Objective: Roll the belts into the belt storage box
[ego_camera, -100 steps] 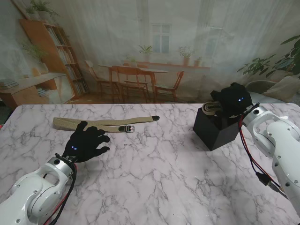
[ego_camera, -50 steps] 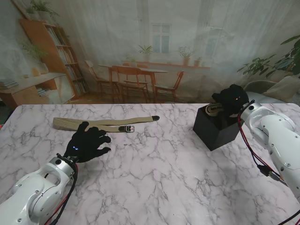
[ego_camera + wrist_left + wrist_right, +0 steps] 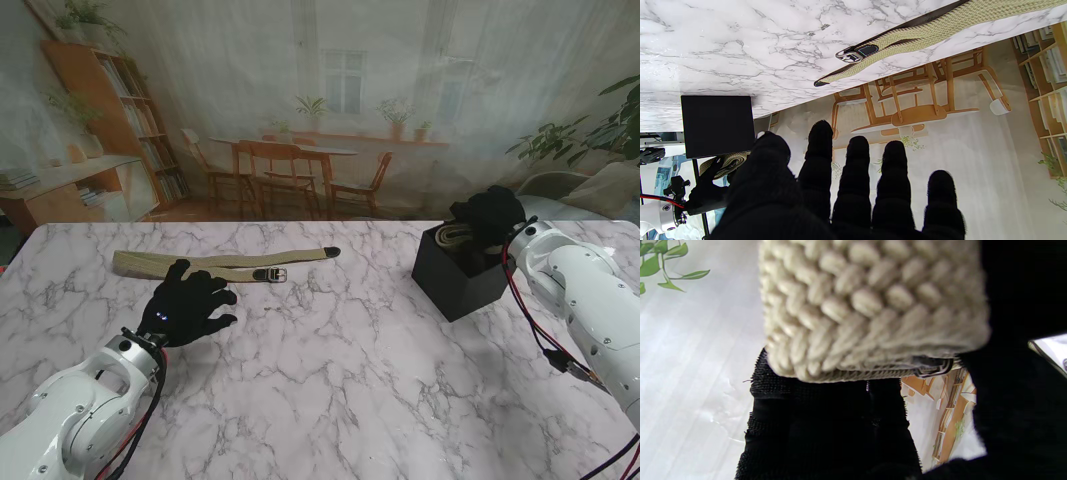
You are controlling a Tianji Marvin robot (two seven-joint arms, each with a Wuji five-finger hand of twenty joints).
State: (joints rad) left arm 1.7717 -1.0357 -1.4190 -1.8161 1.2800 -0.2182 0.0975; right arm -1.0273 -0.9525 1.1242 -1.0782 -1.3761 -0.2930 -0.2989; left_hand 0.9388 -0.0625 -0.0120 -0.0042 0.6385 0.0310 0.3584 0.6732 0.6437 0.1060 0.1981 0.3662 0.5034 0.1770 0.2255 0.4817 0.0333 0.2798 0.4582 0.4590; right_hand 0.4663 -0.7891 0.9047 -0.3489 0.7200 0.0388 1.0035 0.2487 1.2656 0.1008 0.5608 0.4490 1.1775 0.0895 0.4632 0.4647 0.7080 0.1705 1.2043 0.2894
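A beige woven belt (image 3: 220, 265) lies flat at the far left of the table, its metal buckle (image 3: 272, 274) toward the middle. My left hand (image 3: 187, 303) rests open just nearer to me than it, fingers (image 3: 857, 173) spread and holding nothing; the left wrist view shows that belt (image 3: 923, 33) and its buckle (image 3: 853, 55) beyond them. The black belt storage box (image 3: 455, 280) stands at the right. My right hand (image 3: 490, 215) hovers over its far rim, shut on a rolled beige belt (image 3: 455, 235) at the box's opening. The roll (image 3: 870, 306) fills the right wrist view.
The marble table's far edge (image 3: 380, 221) runs just behind the box and the flat belt. A red cable (image 3: 530, 330) hangs along my right forearm beside the box. The left wrist view also shows the box (image 3: 716, 125) with the rolled belt (image 3: 726, 161).
My right forearm has swung inward and the hand with the rolled belt has shifted slightly over the box's far side. The left hand and the flat belt have not moved.
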